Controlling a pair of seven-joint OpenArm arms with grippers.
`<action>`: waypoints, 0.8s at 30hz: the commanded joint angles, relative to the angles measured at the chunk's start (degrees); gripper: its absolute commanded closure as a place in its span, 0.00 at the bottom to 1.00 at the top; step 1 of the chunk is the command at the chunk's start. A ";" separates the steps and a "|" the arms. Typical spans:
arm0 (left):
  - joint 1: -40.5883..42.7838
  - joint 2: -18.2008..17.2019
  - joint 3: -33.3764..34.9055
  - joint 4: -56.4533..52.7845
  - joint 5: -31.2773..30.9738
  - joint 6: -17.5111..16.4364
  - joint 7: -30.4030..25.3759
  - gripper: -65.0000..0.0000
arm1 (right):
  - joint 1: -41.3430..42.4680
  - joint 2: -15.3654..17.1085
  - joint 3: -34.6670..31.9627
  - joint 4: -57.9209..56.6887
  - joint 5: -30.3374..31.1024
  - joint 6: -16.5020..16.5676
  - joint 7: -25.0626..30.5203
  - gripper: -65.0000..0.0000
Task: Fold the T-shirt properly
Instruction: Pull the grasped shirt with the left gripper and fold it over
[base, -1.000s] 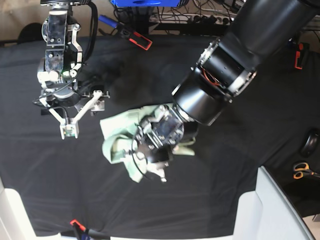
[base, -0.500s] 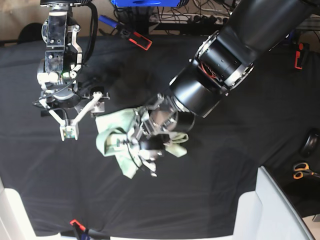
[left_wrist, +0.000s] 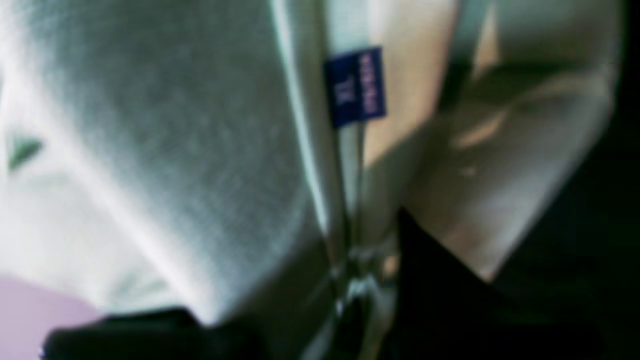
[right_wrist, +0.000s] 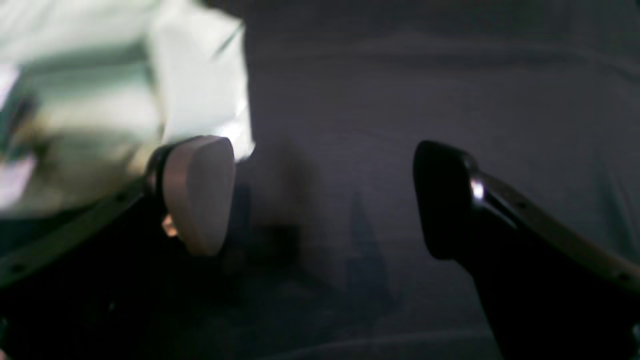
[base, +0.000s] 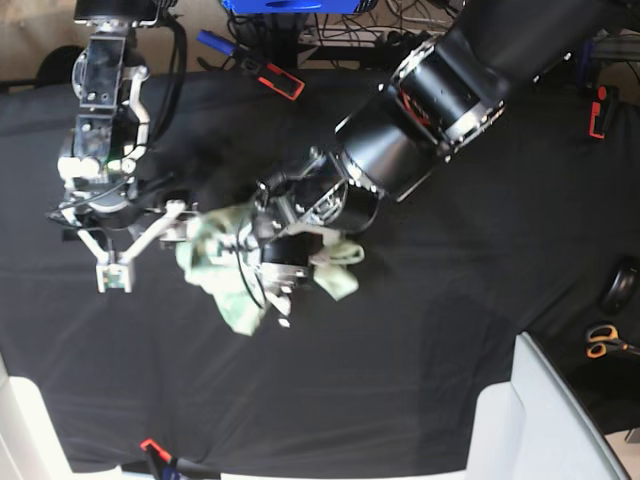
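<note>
Only left wrist view shows T-shirt's (left_wrist: 165, 150) blue tag (left_wrist: 356, 86).

The bulky black left arm (base: 440, 110) reaches toward seven o'clock, its fingers (base: 277, 297) pinched together. The slimmer right arm's fingers (base: 110, 275) stand spread wide at nine o'clock.

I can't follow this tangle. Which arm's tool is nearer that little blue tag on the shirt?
Left. The left tool is shut on the T-shirt, its blue tag right before its camera. The right tool hangs open beside the shirt's edge.
</note>
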 joint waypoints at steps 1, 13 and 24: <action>-1.08 0.62 -0.17 2.27 -0.37 -1.98 0.73 1.00 | 1.20 0.03 0.64 0.40 0.12 0.02 1.09 0.19; -1.43 -2.46 -0.52 3.67 -0.37 -2.02 3.36 1.00 | 1.81 0.12 0.91 -0.30 0.12 0.02 1.09 0.19; -1.34 -2.99 -0.69 3.67 5.17 -2.02 3.01 1.00 | 2.43 0.12 0.82 -0.30 0.12 0.02 1.09 0.19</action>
